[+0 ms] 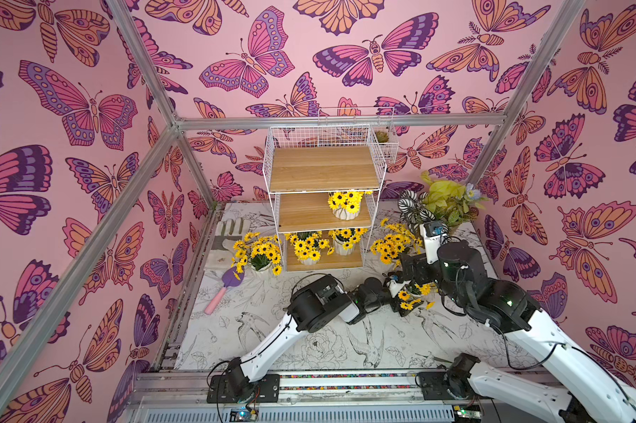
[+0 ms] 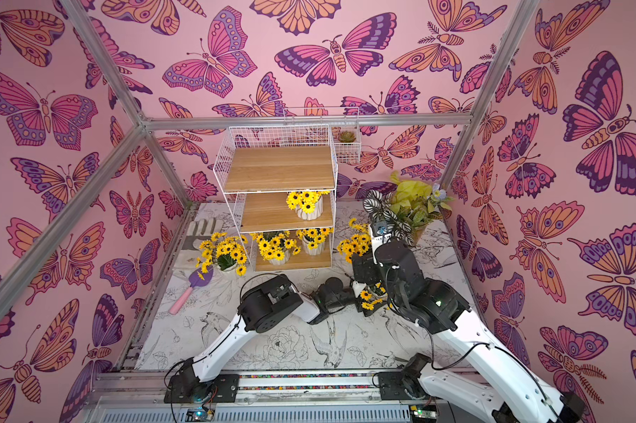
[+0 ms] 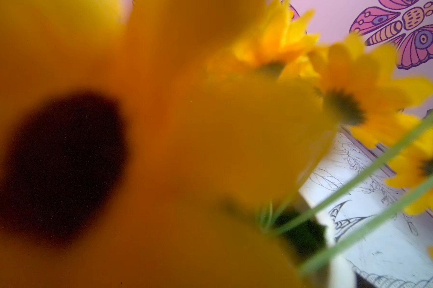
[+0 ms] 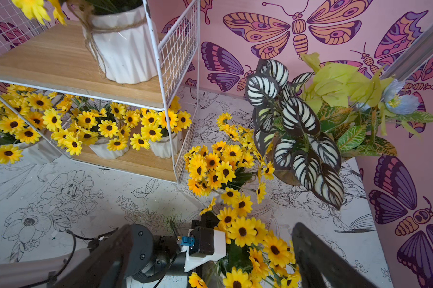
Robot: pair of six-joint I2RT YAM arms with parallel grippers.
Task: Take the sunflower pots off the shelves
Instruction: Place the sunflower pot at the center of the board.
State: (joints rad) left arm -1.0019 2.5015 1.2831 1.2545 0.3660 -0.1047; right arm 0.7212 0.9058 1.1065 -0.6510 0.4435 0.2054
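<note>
A pot (image 1: 413, 296) sits over the table (image 1: 309, 351), front-right of the shelves (image 1: 323, 168), at the left gripper (image 1: 401, 298), whose fingers hide in blooms, so their grip I cannot tell; this looks like set-down, with a middle-tier pot (image 1: 345, 208) and two bottom-tier pots (image 1: 307, 252) yet to come off. Next needs the gripper clear of the pot, then a reach in between the mesh sides (image 1: 377, 205). The right gripper (image 4: 211, 225) hovers above, fingers (image 4: 317, 254) spread wide, empty, crowded by another pot (image 1: 393, 245) and the striped plant (image 1: 437, 205).
</note>
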